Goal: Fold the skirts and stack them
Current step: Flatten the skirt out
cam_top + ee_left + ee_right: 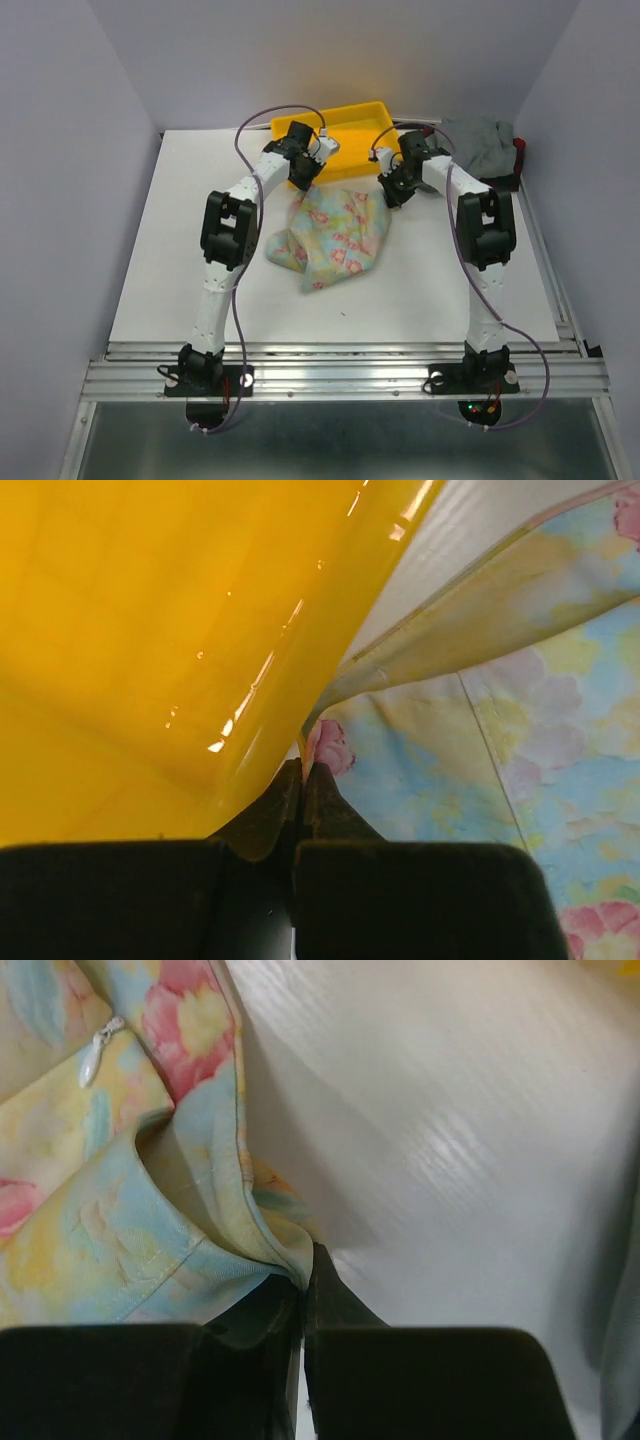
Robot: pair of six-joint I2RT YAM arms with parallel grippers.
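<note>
Top external view: the white table [180,260] carries everything, and the yellow tray [355,125] at its far edge serves as the marker.

The floral skirt [335,235] lies just on the near side of the tray. It is rumpled and bunched toward its left, with no clean fold in it. The grey skirt [480,145] sits in a loose heap to the right of the tray. A sliver of red at that heap's far side, farther from the tray, is probably the plaid skirt [520,150], though too little shows to be sure.

The left gripper [304,183] is at the tray's near wall, its jaws pinched together on the floral skirt's edge; the left wrist view shows cloth drawn taut from the tips. The right gripper [392,195], just off the tray's near right corner, is clamped likewise on a doubled hem.

By my judgement the task is barely begun: the first skirt is being spread for folding, none is folded, and nothing is stacked.
</note>
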